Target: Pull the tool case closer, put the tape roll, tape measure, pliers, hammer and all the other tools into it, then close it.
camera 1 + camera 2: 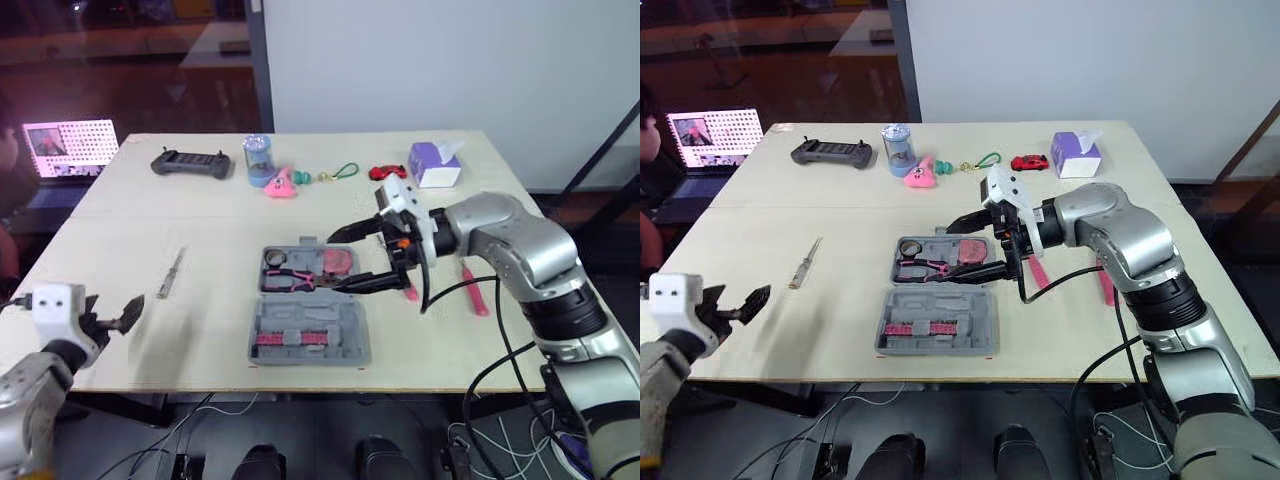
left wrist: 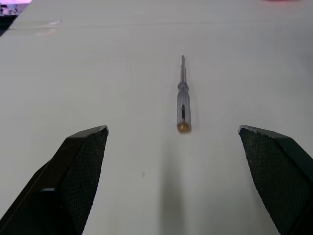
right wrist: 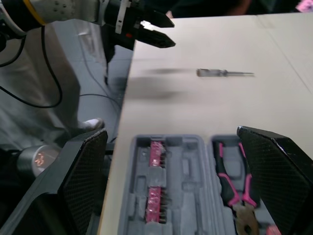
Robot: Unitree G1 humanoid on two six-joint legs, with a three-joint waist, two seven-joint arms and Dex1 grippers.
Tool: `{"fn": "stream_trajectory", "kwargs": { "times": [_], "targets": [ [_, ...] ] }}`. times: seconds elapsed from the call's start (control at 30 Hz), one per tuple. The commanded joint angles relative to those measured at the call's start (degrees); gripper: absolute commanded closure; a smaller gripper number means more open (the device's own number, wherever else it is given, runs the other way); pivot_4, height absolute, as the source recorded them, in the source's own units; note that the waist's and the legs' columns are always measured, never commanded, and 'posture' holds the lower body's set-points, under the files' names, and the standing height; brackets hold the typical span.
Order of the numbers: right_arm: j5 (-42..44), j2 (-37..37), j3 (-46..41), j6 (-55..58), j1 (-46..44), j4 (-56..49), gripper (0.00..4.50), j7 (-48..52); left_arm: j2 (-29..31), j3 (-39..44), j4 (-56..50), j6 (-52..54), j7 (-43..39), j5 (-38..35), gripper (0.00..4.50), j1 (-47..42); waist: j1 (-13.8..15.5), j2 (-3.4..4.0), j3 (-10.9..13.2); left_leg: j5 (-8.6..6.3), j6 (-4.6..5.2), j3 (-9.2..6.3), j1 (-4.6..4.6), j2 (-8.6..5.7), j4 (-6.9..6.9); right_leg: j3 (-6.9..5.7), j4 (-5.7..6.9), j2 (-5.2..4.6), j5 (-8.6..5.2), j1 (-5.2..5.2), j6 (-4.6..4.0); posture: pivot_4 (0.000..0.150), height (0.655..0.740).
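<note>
The grey tool case (image 1: 352,335) lies open at the table's front centre; pink pliers (image 1: 292,280) and a pink round tool (image 1: 341,262) sit in its far half, pink bits (image 1: 294,340) in its near half. My right gripper (image 1: 352,258) hovers open over the case's right end, nothing between its fingers. In the right wrist view the case (image 3: 188,161) and pliers (image 3: 230,188) lie just ahead. A clear-handled screwdriver (image 1: 172,270) lies on the table's left part. My left gripper (image 1: 122,316) is open at the front left edge, pointing at the screwdriver (image 2: 182,100). Two pink tools (image 1: 476,290) lie right of the case.
Along the table's far side stand a black game controller (image 1: 190,162), a blue cup (image 1: 258,160), a pink toy (image 1: 281,184), a green key ring (image 1: 340,174), a red toy car (image 1: 388,172) and a purple tissue box (image 1: 435,165). A laptop (image 1: 68,150) sits off the far left.
</note>
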Motion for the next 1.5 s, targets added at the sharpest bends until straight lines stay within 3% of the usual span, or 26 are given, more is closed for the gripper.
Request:
{"fn": "stream_trajectory", "kwargs": {
  "times": [0.03,0.37,0.53,0.73,0.83,1.07,1.1,1.3,1.5],
  "targets": [
    [-0.27,-1.22,-3.29,1.20,1.15,-5.04,0.02,-3.19,2.45,-4.40,13.81,-2.93,-0.52,4.12,0.00,-9.27,0.05,-0.01,0.00,0.02,-0.03,-0.04,-0.06,0.00,-0.01,-0.02,0.03,0.02,0.00,-0.07,0.00,0.150,0.7400],
    [0.02,-6.00,-9.55,3.22,10.13,-10.71,0.02,-8.62,3.01,-15.79,52.70,-16.54,-3.39,14.15,0.00,-36.03,-0.20,-0.07,-0.01,0.19,-0.33,0.00,-0.08,-0.03,0.02,-0.02,0.06,-0.01,0.01,-0.08,0.01,0.150,0.7400],
    [-0.48,-6.93,-10.45,3.26,12.32,-12.41,0.02,-10.61,1.90,-18.19,63.90,-20.74,-1.57,17.13,0.00,-42.59,-1.19,-0.08,-0.02,0.18,-0.33,-0.01,-0.09,-0.03,0.01,-0.01,0.11,0.00,0.01,-0.11,0.02,0.150,0.7400],
    [-0.70,-7.41,-11.15,3.72,12.80,-13.07,0.02,-12.44,1.14,-18.58,70.28,-21.89,0.54,18.56,0.00,-45.74,-1.64,-0.09,-0.01,0.19,-0.32,-0.01,-0.09,-0.03,0.01,0.00,0.15,0.01,0.01,-0.14,0.02,0.150,0.7400],
    [-1.02,-7.91,-11.16,3.85,12.87,-13.08,0.00,-12.81,1.30,-18.15,71.33,-21.21,1.71,18.85,0.66,-46.09,-1.49,-0.09,-0.01,0.18,-0.32,-0.02,-0.09,-0.04,0.03,0.00,0.16,0.00,0.01,-0.13,0.02,0.150,0.7400],
    [-1.90,-8.19,-10.53,3.55,13.24,-12.70,0.00,-13.32,2.90,-16.87,70.84,-19.20,1.33,17.92,4.15,-44.94,-1.69,-0.08,-0.01,0.19,-0.32,-0.02,-0.07,-0.03,0.02,0.00,0.19,0.01,0.01,-0.14,0.02,0.150,0.7400],
    [-2.14,-8.17,-10.33,3.42,13.23,-12.54,0.00,-13.32,2.88,-16.75,70.50,-18.84,0.71,17.66,4.49,-44.77,-1.69,-0.08,-0.02,0.19,-0.32,-0.02,-0.07,-0.03,0.02,0.00,0.19,0.01,0.01,-0.14,0.02,0.150,0.7400],
    [-3.85,-7.69,-8.84,2.30,12.04,-10.42,0.00,-12.88,1.99,-16.01,65.41,-15.03,-5.81,15.15,4.49,-44.71,-1.47,-0.08,-0.01,0.19,-0.33,-0.02,-0.08,-0.03,0.03,0.00,0.18,0.00,0.01,-0.13,0.02,0.150,0.7400],
    [-4.48,-6.99,-8.07,1.99,11.63,-9.81,0.00,-12.79,-0.67,-19.12,42.97,0.52,-12.48,12.25,4.49,-34.23,-1.60,-0.07,-0.02,0.20,-0.35,-0.03,-0.11,-0.03,0.04,0.01,0.18,0.00,0.01,-0.13,0.02,0.150,0.7400]
  ]
}}
